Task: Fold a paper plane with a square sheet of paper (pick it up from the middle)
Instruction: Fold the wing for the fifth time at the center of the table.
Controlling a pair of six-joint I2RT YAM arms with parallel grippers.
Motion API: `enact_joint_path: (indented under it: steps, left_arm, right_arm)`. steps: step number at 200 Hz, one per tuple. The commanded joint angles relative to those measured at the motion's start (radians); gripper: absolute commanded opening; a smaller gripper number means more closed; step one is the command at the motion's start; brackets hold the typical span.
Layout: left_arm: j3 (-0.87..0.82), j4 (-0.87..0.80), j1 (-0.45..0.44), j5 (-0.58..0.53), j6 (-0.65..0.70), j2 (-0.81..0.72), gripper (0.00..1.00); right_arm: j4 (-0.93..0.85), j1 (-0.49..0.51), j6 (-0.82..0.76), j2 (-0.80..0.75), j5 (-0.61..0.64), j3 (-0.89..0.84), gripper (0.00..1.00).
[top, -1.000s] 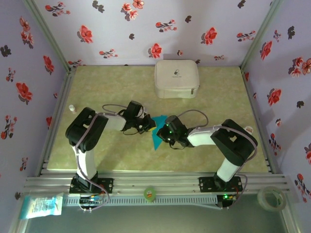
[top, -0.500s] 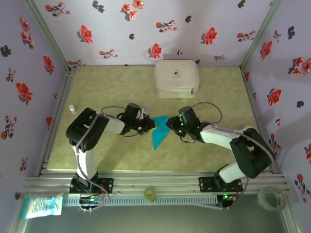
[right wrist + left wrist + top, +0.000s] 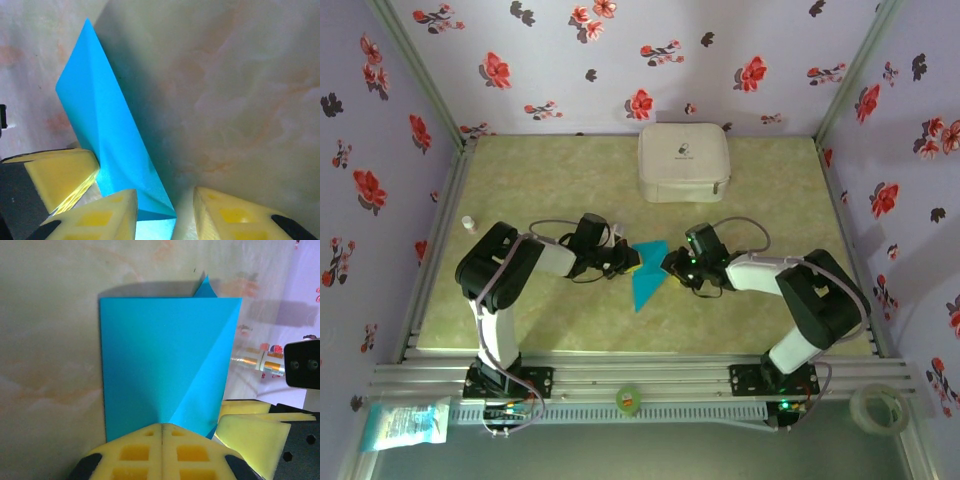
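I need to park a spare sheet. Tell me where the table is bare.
Bare: the far-left corner between the white rounded zip case and the left wall; the strip right of that case; the near band between the folded turquoise paper and the rail. Crowded: the centre, where the left gripper and right gripper meet at the paper.

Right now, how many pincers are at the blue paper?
2. The left pincer is shut on the blue paper's edge; the right pincer, open, straddles a corner right beside it.
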Motion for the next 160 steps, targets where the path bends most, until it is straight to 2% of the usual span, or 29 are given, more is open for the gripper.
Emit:
enact_joint_path:
  steps: [1, 48, 105, 160]
  left_arm:
    - [-0.023, -0.052, 0.000, 0.035, 0.025, 0.019, 0.00]
    - [-0.016, -0.059, 0.005, 0.044, 0.033, 0.021, 0.00]
    - [-0.011, -0.071, 0.007, 0.048, 0.042, 0.019, 0.00]
    - [-0.011, -0.068, 0.008, 0.049, 0.046, 0.016, 0.00]
  right_arm:
    - [0.113, -0.007, 0.002, 0.017, -0.048, 0.006, 0.33]
    - [0.179, -0.033, -0.030, 0.046, -0.112, 0.005, 0.27]
    - [0.127, -0.063, -0.125, 0.093, -0.202, 0.045, 0.25]
    - [0.077, -0.091, -0.200, 0.120, -0.237, 0.086, 0.25]
